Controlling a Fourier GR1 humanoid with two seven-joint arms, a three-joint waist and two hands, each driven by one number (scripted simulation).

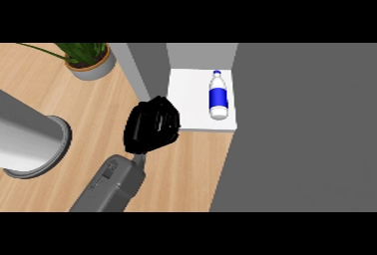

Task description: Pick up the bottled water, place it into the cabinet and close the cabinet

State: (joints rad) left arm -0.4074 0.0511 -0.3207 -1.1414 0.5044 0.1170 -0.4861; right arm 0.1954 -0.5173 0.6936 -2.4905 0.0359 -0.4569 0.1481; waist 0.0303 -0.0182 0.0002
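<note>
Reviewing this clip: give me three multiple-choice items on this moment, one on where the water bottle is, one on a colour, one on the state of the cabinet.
1. Where is the clear plastic water bottle with the blue label?
A. standing on the wooden counter
B. lying on the white floor of the grey cabinet
C. held in a hand

2. What colour is the pot of the green leafy plant?
A. grey
B. red
C. yellow

3. What is the state of the cabinet?
A. shut
B. open, with the inside in view
C. hidden by the arm

Answers:
1 B: the bottle lies on its side on the white shelf, cap pointing away from the robot.
2 A: the pot at the top left is grey.
3 B: the white interior and the bottle show, and the black hand is at the cabinet's left front edge.
</note>
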